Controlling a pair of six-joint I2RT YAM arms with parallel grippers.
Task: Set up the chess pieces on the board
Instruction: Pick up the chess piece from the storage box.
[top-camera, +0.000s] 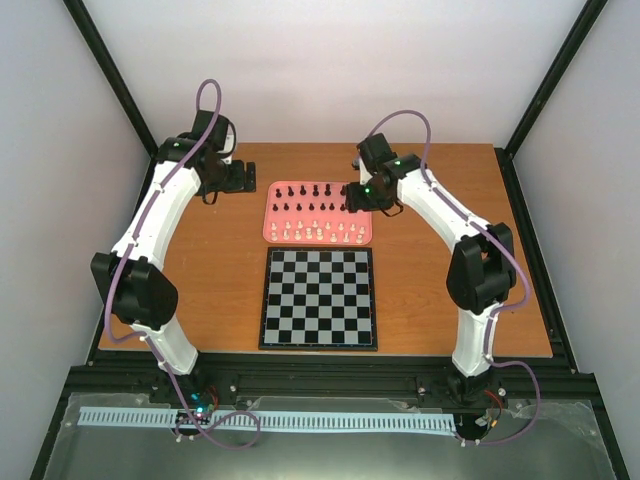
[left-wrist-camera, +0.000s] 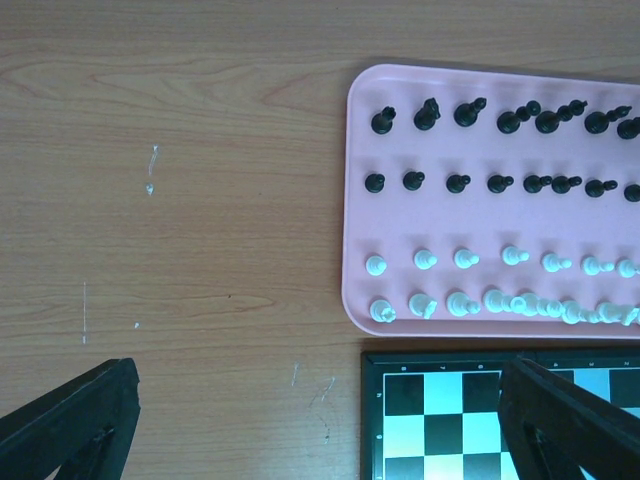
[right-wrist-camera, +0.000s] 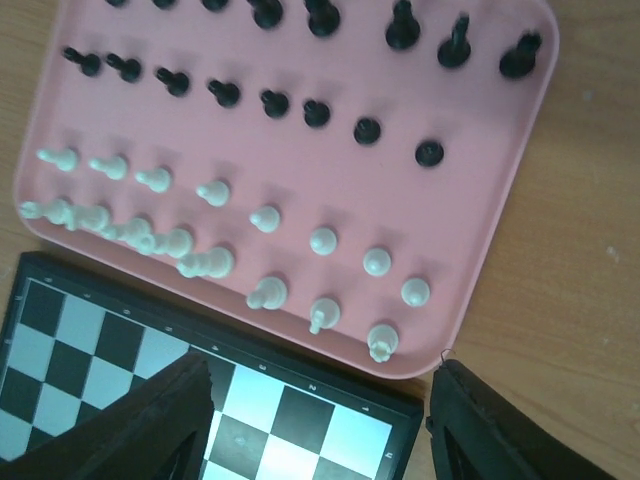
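1. On the pink tray (left-wrist-camera: 450, 225), the pieces (left-wrist-camera: 424, 260) stand in rows, black behind white.
2. Just in front of the tray lies the board (top-camera: 318, 297).
3. Left of the tray, the left claw (left-wrist-camera: 318, 370) hangs wide and empty.
4. Over the tray's right end, the right claw (right-wrist-camera: 322, 370) gapes wide and empty.

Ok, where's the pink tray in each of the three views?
Top external: pink tray at centre, just beyond the board.
Left wrist: upper right, cut off by the right edge.
Right wrist: fills the upper frame.
Shared landmark: the board along its long edge.
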